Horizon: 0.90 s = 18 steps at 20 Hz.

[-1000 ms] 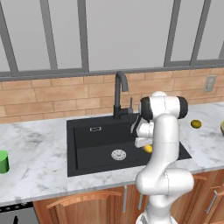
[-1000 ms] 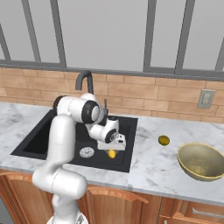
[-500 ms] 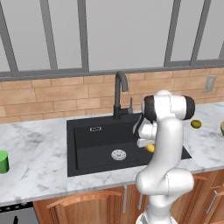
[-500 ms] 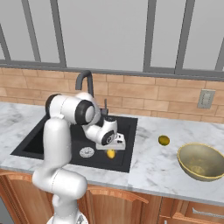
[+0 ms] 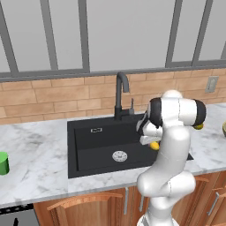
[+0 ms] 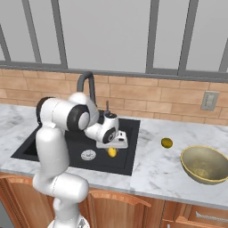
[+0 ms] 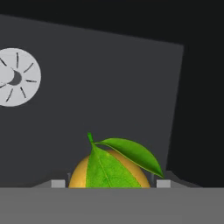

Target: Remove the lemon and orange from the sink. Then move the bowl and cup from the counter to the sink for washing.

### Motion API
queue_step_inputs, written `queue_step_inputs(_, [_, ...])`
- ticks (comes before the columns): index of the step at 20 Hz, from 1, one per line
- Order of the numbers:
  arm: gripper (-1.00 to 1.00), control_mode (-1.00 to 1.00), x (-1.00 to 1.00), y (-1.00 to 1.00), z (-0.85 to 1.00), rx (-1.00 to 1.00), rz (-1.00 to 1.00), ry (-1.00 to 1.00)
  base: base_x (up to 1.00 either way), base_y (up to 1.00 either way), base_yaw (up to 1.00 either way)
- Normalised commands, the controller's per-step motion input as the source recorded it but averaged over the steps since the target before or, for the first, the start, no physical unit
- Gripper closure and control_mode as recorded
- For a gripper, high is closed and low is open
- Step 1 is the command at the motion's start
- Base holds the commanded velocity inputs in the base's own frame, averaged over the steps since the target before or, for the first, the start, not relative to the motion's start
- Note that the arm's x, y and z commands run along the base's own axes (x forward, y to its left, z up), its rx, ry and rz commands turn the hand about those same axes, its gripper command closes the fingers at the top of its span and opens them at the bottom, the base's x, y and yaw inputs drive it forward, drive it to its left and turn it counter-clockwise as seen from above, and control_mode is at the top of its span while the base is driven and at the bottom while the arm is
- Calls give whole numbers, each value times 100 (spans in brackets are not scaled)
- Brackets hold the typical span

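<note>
My gripper (image 6: 116, 145) hangs low over the right part of the black sink (image 5: 95, 143) and is shut on the orange (image 6: 112, 152). In the hand view the orange (image 7: 109, 173), topped by green leaves, sits between the two fingertips (image 7: 163, 183), above the sink floor. From the left base view the orange (image 5: 154, 145) peeks out beside my forearm. On the counter right of the sink lies the lemon (image 6: 166, 142). Further right stands the golden bowl (image 6: 192, 153). At the far left of the counter is the green cup (image 5: 3, 163).
The tall black faucet (image 5: 121, 95) rises behind the sink, close to my wrist. A round silver drain (image 5: 119, 156) marks the middle of the basin floor. A brick wall with an outlet (image 6: 209, 100) backs the marble counter (image 6: 151, 169).
The gripper with the orange has risen slightly off the sink floor. Its jaws have not changed, and the lemon, bowl and cup stay where they were.
</note>
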Motion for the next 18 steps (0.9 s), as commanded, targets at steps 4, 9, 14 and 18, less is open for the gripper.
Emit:
queue_step_inputs(4, [100, -100, -22, -6, 46, 0, 0, -8, 0, 0, 0])
queue_step_inputs(9, [100, -100, -21, -5, 47, 0, 0, -11, 0, 0, 0])
queue_step_inputs(14, [100, -100, -23, -7, 46, 0, 0, -10, 0, 0, 0])
queue_step_inputs(18, [100, -100, -24, -7, 47, 0, 0, -8, 0, 0, 0])
